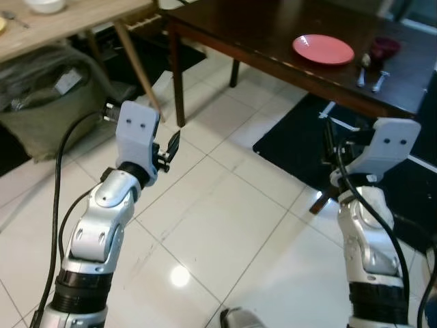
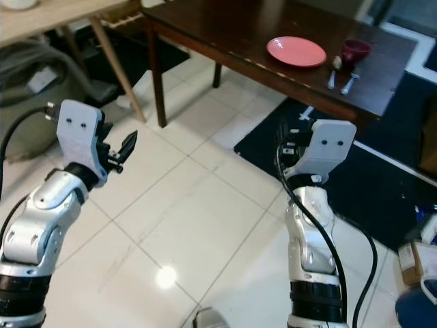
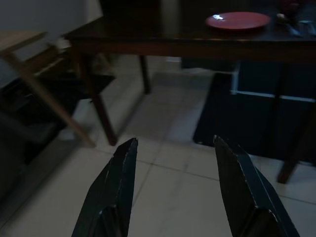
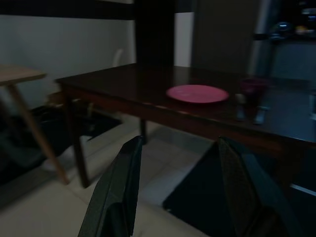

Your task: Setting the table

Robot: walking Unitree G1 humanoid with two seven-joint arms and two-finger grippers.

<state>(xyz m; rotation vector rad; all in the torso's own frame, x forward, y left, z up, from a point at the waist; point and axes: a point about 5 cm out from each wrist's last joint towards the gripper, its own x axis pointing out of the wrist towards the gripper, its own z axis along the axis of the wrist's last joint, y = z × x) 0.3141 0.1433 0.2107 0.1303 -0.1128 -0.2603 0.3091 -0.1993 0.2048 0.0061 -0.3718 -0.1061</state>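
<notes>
A pink plate [image 1: 323, 49] lies on the dark wooden table [image 1: 259, 27] ahead. To its right stands a dark red cup [image 1: 386, 46], with a spoon [image 2: 332, 72] and a fork [image 2: 349, 82] lying in front of it. Both arms are raised over the tiled floor, short of the table. My left gripper [image 3: 175, 142] is open with nothing between its fingers [image 1: 171, 147] and faces the table's left leg. The right gripper [image 4: 180, 142] is also open and empty. It points toward the table edge below the plate [image 4: 197, 93].
A light wooden table [image 1: 68, 20] with a white bowl [image 1: 46, 5] stands at the back left, a grey-green bag [image 1: 48, 102] beneath it. A dark rug [image 1: 293, 143] lies under the dark table. Boxes and a blue container [image 2: 416, 301] sit at the lower right.
</notes>
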